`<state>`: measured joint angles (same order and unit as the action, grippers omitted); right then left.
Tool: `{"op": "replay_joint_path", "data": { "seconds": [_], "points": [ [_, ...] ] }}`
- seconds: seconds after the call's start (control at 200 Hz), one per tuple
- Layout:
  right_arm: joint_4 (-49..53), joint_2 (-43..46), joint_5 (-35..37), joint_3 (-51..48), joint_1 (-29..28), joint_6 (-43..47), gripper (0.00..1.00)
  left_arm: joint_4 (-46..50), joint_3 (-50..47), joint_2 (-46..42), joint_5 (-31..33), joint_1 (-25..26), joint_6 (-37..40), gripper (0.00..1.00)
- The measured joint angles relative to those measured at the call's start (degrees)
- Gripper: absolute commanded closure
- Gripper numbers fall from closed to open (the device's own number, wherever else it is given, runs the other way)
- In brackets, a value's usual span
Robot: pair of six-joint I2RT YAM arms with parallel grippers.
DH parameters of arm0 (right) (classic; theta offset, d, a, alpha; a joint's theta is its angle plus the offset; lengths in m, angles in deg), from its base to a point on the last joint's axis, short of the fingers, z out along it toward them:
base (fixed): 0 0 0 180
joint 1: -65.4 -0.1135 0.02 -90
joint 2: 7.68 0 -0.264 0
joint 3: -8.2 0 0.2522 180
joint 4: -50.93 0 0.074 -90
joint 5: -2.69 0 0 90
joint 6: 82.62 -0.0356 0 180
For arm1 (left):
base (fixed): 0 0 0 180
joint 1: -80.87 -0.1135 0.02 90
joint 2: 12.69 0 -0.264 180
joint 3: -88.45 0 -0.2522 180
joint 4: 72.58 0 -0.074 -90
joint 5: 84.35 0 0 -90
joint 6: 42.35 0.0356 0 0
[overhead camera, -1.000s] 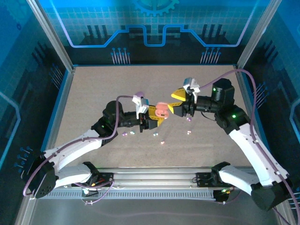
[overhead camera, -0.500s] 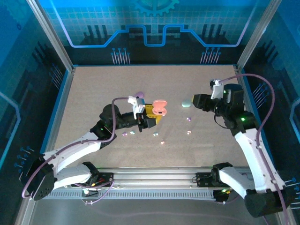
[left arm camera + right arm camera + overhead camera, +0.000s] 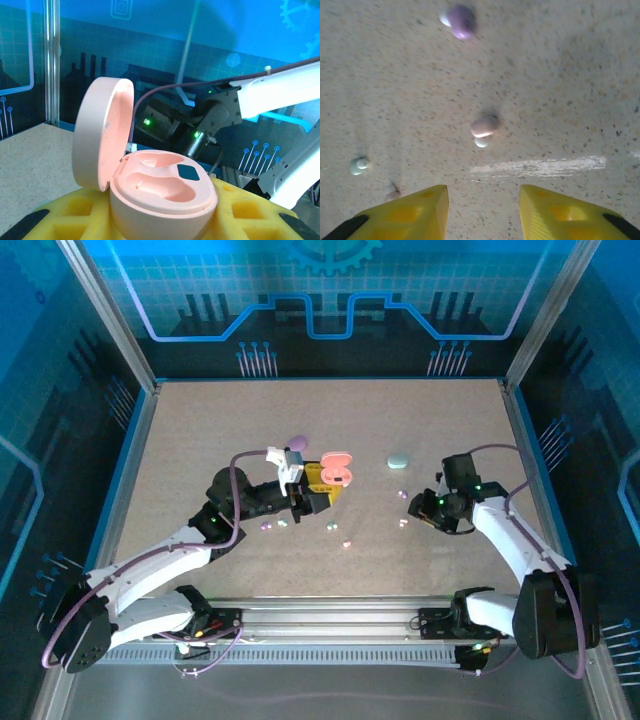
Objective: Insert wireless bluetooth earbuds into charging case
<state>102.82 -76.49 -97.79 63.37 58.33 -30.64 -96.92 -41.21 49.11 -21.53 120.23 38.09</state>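
Two tools | left gripper (image 3: 161, 222) clamps open pink case (image 3: 165, 187) | right gripper (image 3: 484, 206) parted, empty, above pink earbud (image 3: 484, 125)

I'm looking down from high behind the rig; wrist cameras are peering close past their jaws, the left sharing the pink case (image 3: 165, 192) with overhead.

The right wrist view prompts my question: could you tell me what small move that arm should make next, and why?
Probably move the right end effector forward and down over the pink earbud, which lies on the table just ahead of its open, empty fingers. The left end effector holds the pink case open, its wells apparently empty.
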Motion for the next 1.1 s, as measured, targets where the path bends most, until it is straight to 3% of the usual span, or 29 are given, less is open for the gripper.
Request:
{"op": "replay_joint_path", "data": {
  "seconds": [0.585, 1.101],
  "points": [
    [-7.78, -15.82, -1.57, 1.14, -2.4, -2.54, 0.51, -0.42, 0.0, 0.0, 0.0, 0.26, -0.9, 0.69],
    [-8.72, -22.95, -1.31, 7.43, -5.07, -1.03, 0.56, -0.35, 0.0, 0.02, 0.0, 0.26, -0.87, 0.69]
  ]
}}
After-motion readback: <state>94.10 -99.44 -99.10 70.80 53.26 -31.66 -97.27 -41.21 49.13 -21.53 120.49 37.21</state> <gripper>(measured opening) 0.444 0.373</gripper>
